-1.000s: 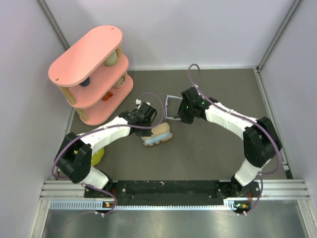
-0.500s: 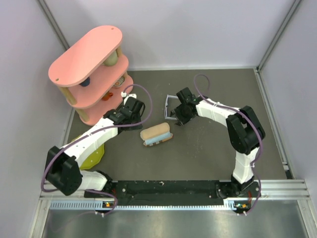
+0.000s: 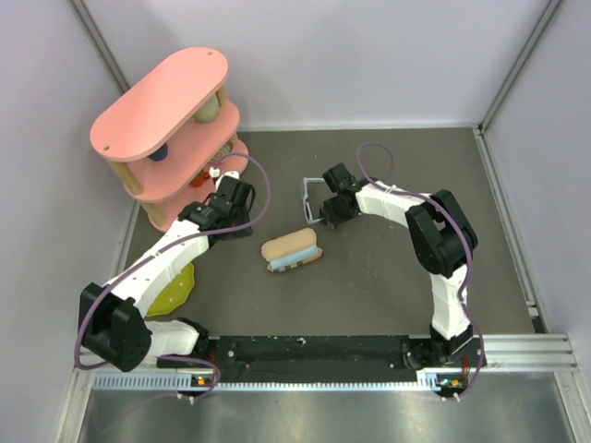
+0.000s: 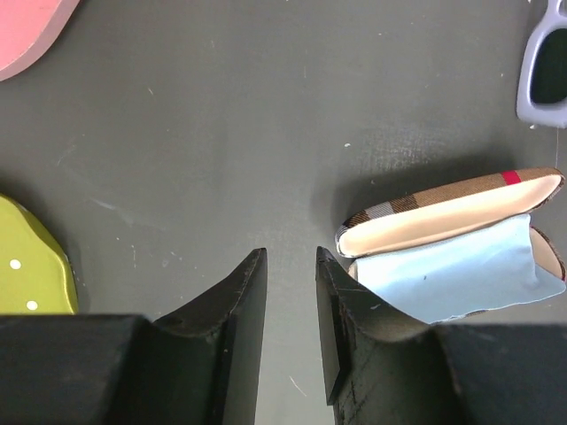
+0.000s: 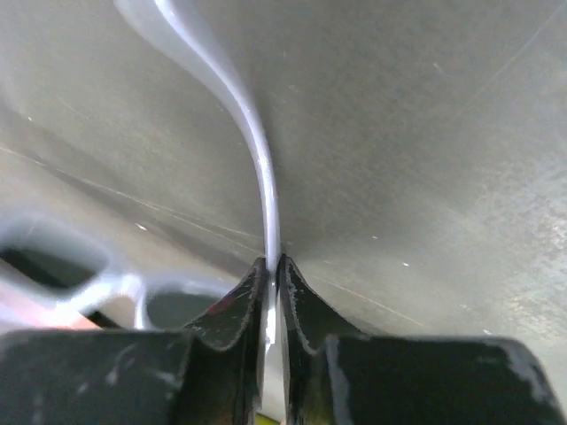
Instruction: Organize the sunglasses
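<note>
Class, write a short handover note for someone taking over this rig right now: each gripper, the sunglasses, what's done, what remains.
Right gripper: jaws shut on one temple of the sunglasses, just beyond the case.
Left gripper: jaws slightly apart, empty, beside the plaid case.
The case lies open with the blue cloth inside.
Done: case open, sunglasses gripped.
Left: probably put them in the case, then close it.

The right end effector has its two dark fingers pinched together on one thin pale arm of the sunglasses. From the fingertips that arm runs straight up, then bends away to the upper left. The front of the sunglasses is a soft blur at lower left. Behind it all lies the grey, faintly scratched worktop.
</note>
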{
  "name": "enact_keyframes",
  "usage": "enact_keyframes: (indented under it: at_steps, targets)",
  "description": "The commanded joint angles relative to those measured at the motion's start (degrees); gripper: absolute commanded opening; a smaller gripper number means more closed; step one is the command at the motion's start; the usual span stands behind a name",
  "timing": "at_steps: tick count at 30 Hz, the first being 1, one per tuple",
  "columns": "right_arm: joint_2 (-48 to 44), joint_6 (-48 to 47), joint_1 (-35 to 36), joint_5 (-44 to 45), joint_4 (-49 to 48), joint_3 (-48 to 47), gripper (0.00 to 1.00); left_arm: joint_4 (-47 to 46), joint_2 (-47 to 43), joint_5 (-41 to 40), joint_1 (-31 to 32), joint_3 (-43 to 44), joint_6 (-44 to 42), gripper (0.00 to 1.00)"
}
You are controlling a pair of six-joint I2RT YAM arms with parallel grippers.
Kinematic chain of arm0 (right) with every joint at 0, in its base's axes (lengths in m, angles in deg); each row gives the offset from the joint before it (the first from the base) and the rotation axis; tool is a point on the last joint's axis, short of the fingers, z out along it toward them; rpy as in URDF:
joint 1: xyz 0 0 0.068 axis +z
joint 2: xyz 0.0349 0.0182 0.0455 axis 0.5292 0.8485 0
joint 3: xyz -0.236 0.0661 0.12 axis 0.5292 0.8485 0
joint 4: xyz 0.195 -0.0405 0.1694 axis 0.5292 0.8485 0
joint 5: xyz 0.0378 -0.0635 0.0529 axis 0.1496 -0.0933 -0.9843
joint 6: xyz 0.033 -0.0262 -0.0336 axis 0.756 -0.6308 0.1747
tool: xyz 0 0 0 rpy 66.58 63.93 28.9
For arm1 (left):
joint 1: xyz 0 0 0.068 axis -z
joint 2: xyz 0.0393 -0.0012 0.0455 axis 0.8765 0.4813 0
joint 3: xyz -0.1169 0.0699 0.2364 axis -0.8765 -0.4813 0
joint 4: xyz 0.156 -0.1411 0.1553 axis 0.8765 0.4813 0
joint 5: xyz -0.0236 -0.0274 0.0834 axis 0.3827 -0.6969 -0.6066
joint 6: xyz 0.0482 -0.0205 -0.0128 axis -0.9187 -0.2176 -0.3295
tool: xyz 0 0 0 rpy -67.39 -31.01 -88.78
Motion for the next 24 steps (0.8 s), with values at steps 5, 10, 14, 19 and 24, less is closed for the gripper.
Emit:
enact_keyframes:
  at_steps: [5, 10, 14, 19, 24]
  targets:
    - [-3.1, -7.6, -1.3, 9.4, -0.1, -2.3, 0.00, 0.0, -1.9, 2.1, -1.7, 3.3, -1.7, 0.36]
    - [-7.4, -32.7, -3.0, 15.5, -2.0, -6.2, 0.00, 1.4, -1.9, 5.5, -3.5, 8.3, -3.7, 0.39]
    - [-18.0, -56.9, -3.4, 13.2, -11.6, -2.3, 0.00, 1.4, -2.0, 10.0, -6.3, 13.1, -5.1, 0.43]
    - [-30.6, -74.0, -3.5, -0.9, -24.5, 5.0, 0.00, -1.3, -3.5, 23.2, -8.1, 20.4, -10.0, 0.60]
    - [-38.4, -83.6, -3.6, -15.0, -25.3, 5.1, 0.00, -7.6, -5.6, 37.9, -8.5, 26.4, -13.1, 0.66]
